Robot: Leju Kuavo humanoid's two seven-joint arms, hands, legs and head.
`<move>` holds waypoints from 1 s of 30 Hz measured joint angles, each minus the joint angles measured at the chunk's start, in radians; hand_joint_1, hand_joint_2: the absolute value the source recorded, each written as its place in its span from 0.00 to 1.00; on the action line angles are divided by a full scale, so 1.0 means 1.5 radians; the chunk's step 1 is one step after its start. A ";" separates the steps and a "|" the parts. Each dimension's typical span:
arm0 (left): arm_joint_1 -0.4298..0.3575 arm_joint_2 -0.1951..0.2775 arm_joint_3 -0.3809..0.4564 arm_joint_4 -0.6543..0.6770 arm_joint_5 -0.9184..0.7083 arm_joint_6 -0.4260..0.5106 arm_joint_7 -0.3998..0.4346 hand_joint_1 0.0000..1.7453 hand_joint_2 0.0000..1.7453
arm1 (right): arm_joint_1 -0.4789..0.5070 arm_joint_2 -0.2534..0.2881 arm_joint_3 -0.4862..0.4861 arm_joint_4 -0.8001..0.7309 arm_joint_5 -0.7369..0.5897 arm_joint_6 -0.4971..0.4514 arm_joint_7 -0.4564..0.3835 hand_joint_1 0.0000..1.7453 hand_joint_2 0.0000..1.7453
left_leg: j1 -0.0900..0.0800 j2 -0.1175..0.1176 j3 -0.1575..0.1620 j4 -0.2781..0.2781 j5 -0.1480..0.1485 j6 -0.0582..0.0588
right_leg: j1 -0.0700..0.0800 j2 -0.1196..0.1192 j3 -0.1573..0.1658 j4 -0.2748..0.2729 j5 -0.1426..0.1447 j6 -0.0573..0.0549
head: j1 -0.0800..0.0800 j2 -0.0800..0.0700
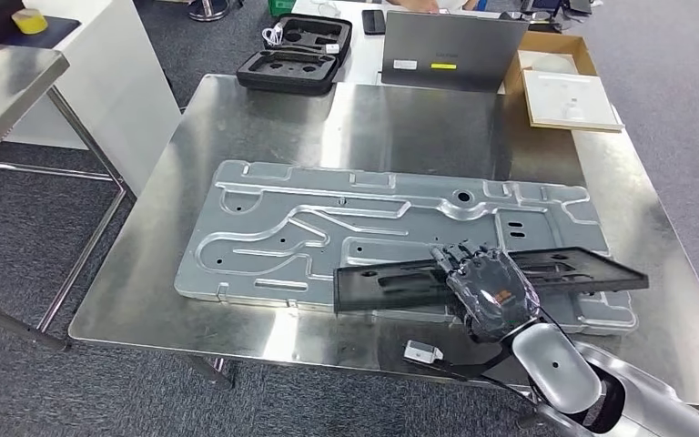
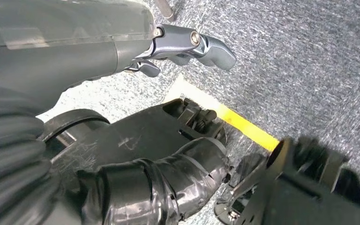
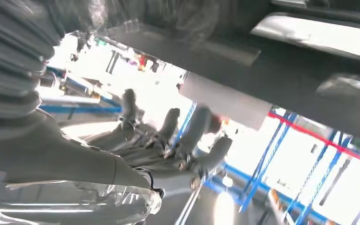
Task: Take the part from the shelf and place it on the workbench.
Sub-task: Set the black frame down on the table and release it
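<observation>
Right hand over near-right part of bare stainless-steel workbench, palm over long flat black plastic part; dark fingers extended forward and spread, not curled round the edge. Part beneath the hand, lying crosswise over large grey stamped sheet-metal panel that lies flat mid-bench; contact between part and panel cannot be told. Right wrist view: fingers apart and reaching over dark upper face of the part; counted as neither supporting the part nor clamping it. Left hand hanging above grey carpet floor with yellow tape strip; fingers partly curled, nothing in them. Far edge of bench: open black foam-lined case, grey laptop lid, open cardboard box.
</observation>
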 joint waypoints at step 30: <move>-0.002 0.002 0.000 -0.002 -0.035 -0.036 0.064 0.00 0.00 | 0.086 -0.047 -0.015 0.006 0.017 -0.038 0.005 0.00 0.00 | 0.000 0.002 0.016 -0.008 -0.004 0.001 | 0.001 -0.002 0.021 -0.029 0.008 -0.004 | -0.001 0.000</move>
